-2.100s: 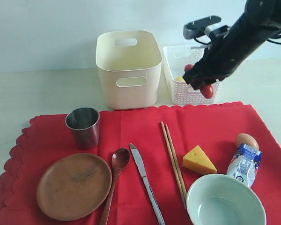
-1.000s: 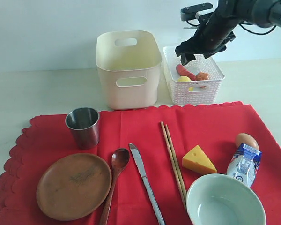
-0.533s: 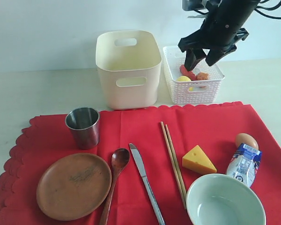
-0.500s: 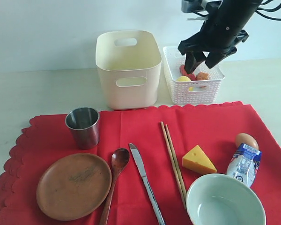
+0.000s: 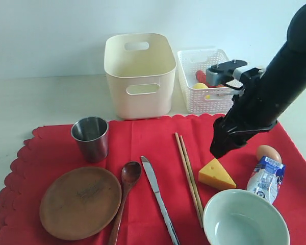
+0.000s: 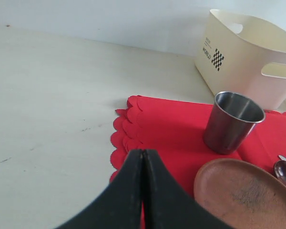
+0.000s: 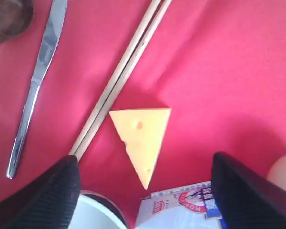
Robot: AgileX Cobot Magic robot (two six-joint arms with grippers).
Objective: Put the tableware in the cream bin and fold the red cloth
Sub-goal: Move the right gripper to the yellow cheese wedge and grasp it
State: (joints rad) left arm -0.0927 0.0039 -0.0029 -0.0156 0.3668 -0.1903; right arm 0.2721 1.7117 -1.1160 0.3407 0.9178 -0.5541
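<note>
**Tableware on the red cloth, cream bin holding none of it**

Nearest the camera, the large pale bowl [image 5: 245, 219] sits at the front right of the red cloth [image 5: 143, 138], which lies spread flat. The round wooden plate [image 5: 80, 202] is at the front left. Between them lie the wooden spoon [image 5: 125, 189], the table knife [image 5: 158, 196] and the chopsticks [image 5: 188, 176], each pointing away from the camera.

Just beside the chopsticks is a cheese wedge [image 5: 216, 175], with a milk carton [image 5: 265, 178] and an egg [image 5: 269, 152] to its right. The steel cup [image 5: 91, 138] stands upright behind the plate.

The right gripper [image 5: 219, 147] hangs over the cheese, jaws spread wide and gripping nothing. The left gripper [image 6: 142, 162] has its fingers pressed together, empty, short of the cloth's scalloped left edge.

Beyond the cloth, on the pale table [image 5: 41, 97], stands the cream bin [image 5: 117, 97]. Beside it, the white basket [image 5: 209, 99] holds a lemon [image 5: 200, 86] and a sausage [image 5: 201, 76].
</note>
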